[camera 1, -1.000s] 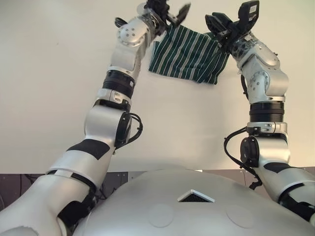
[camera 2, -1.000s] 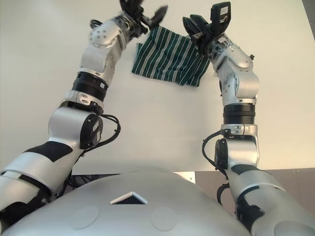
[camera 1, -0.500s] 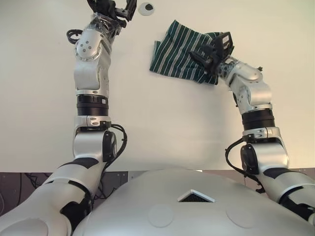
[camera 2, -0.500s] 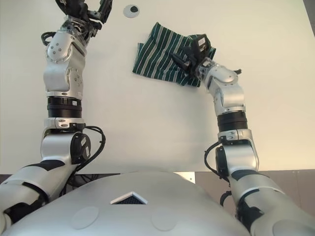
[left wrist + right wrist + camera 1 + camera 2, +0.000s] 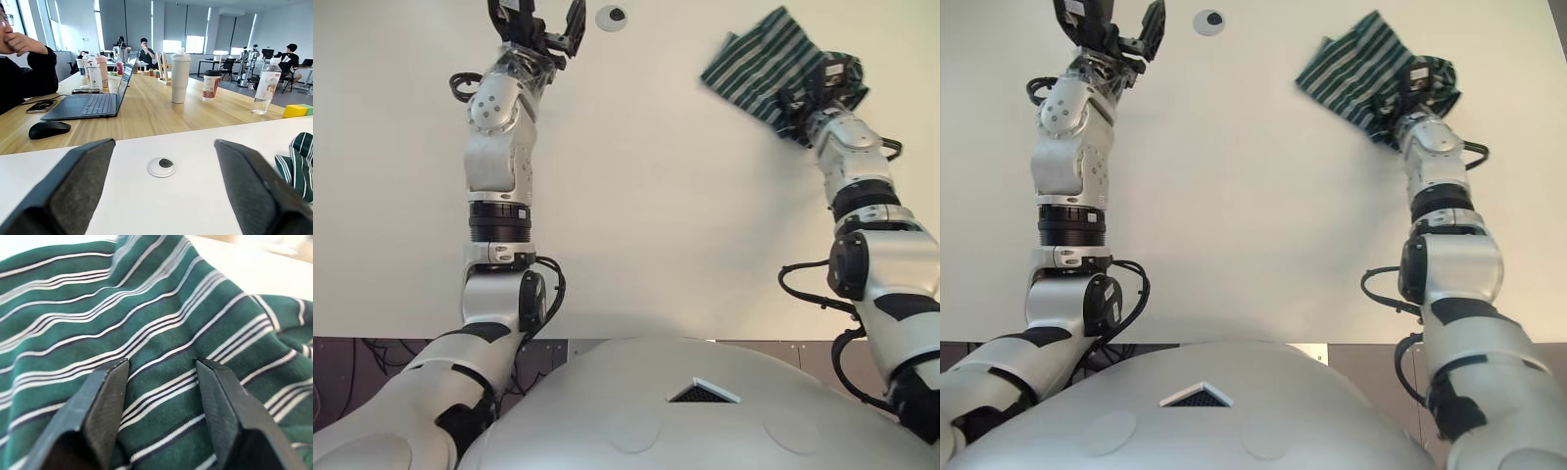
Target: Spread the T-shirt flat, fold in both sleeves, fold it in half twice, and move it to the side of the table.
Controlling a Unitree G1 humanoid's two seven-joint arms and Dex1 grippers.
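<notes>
Striped T-shirt (image 5: 754, 64) at the upper right of the left eye view, on the white tabletop (image 5: 656, 196). The garment is dark green with groups of thin white and dark stripes. It is folded into a compact bundle, flatter on its left part and bunched at its right end. The stripes run diagonally in the frame. The bundle's long axis slants from upper centre down toward the right edge, with one corner pointing to the top of the frame.

The right end effector (image 5: 161, 363) rests on the bunched end with its fingers apart, both tips touching the cloth. The left end effector (image 5: 540, 12) sits at the upper left with its fingers spread wide and nothing between them, just beside a round grommet (image 5: 612, 16) and well apart from the T-shirt.

In the left wrist view a wooden table (image 5: 146, 117) behind carries a tall white tumbler (image 5: 180, 78), a paper cup (image 5: 211, 85) and a clear bottle (image 5: 264, 93). Their contents cannot be told.
</notes>
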